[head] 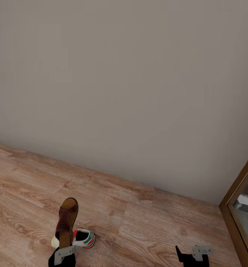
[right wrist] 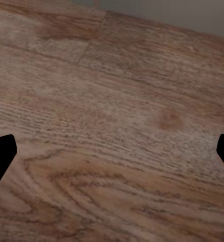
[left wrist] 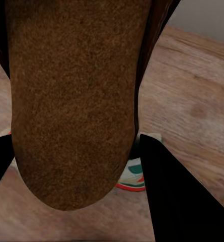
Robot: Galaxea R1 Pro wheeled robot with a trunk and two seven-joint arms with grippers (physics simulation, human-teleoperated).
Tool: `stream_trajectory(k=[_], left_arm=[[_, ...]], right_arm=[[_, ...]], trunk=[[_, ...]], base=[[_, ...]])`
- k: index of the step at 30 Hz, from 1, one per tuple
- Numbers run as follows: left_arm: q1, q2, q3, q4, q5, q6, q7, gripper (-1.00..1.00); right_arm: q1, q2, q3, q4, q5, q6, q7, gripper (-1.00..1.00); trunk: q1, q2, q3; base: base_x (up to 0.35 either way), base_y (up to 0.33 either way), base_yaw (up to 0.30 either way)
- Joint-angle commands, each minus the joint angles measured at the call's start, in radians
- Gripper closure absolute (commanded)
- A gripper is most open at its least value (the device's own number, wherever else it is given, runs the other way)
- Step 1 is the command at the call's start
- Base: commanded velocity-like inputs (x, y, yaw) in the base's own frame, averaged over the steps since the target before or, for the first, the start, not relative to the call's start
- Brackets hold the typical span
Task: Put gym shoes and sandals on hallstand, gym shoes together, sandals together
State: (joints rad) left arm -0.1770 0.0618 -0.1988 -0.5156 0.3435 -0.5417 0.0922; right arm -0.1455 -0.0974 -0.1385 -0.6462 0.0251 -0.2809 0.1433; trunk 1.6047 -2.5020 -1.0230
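Here a dark brown sandal [head: 67,221], tan footbed showing, is gripped by the left pincer [head: 63,254] and held raised off the corridor floor [head: 146,226], presumably for carrying to the hallstand. Beneath it a white, green-striped gym shoe [head: 83,238] is left lying. The right pincer [head: 192,256] is held open, empty.

A plain grey-beige wall [head: 131,81] fills the far side; a brown wooden door frame [head: 238,196] stands at right

Sandal [head: 66,222] upright above gym shoe [head: 83,238] on corridor floor [head: 146,222], wall [head: 139,92] behind.
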Motion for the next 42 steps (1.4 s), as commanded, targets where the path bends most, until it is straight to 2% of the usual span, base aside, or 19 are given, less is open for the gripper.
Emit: stream_trajectory(k=[1, 20, 26, 42], left_arm=[[-0.001, 0.001, -0.008, 0.000, -0.001, -0.003, 0.011, 1.00], [-0.001, 0.001, -0.007, -0.001, -0.001, -0.003, 0.011, 1.00], [-0.001, 0.001, 0.008, -0.001, -0.001, -0.003, 0.011, 1.00], [-0.001, 0.001, 0.012, -0.001, -0.001, -0.003, 0.011, 1.00]], right_arm=[[0.000, 0.001, -0.006, 0.000, 0.003, -0.003, 0.009, -1.00], [0.000, 0.001, -0.006, -0.001, 0.002, -0.003, 0.009, -1.00], [0.000, 0.001, -0.006, -0.001, 0.002, -0.003, 0.009, -1.00], [0.000, 0.001, -0.006, -0.001, 0.002, -0.003, 0.009, -1.00]], trunk=[[0.000, 0.000, -0.001], [0.000, 0.000, -0.001], [0.000, 0.000, -0.001], [0.000, 0.000, -0.001]], base=[[0.000, 0.000, 0.277], [0.000, 0.000, 0.277], [0.000, 0.000, 0.277], [0.000, 0.000, 0.277]])
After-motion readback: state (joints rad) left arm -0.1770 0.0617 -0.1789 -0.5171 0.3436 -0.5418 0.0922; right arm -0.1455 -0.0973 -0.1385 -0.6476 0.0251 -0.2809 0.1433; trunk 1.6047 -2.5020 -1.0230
